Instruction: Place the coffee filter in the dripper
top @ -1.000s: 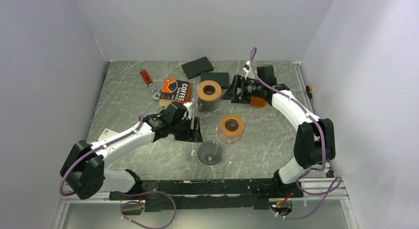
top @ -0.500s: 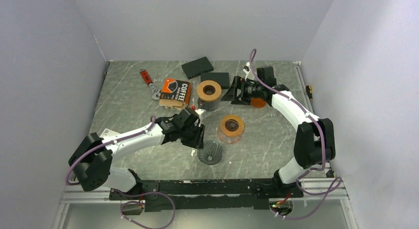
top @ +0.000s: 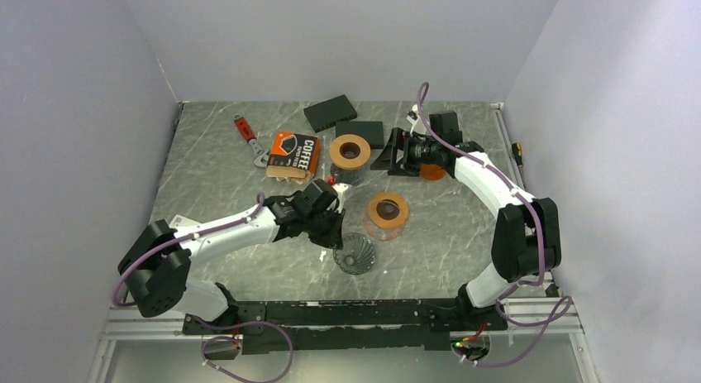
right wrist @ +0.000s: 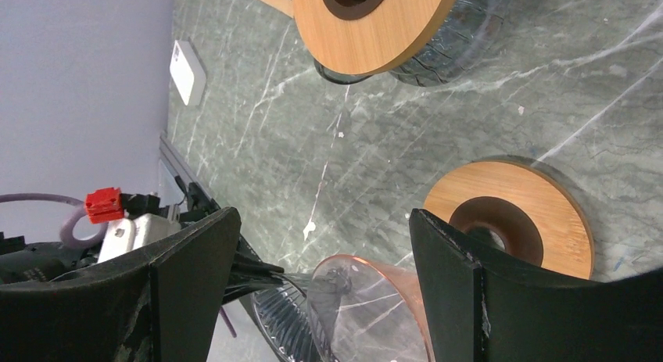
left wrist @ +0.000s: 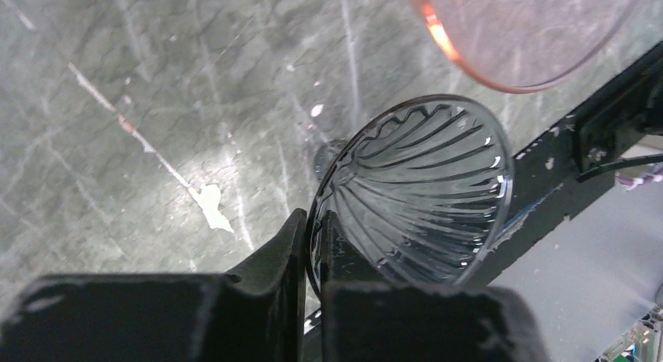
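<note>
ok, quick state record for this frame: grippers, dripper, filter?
left gripper: shut on the rim of the ribbed dripper
right gripper: open, holding nothing
ribbed dripper: near the front edge of the table, no filter inside
filter: none visible loose
COFFEE box: back of table, no gripper on it
other: two wood-collared drippers, centre and behind it

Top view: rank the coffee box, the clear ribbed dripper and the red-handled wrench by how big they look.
1. coffee box
2. clear ribbed dripper, close behind
3. red-handled wrench, long but thin, least area
</note>
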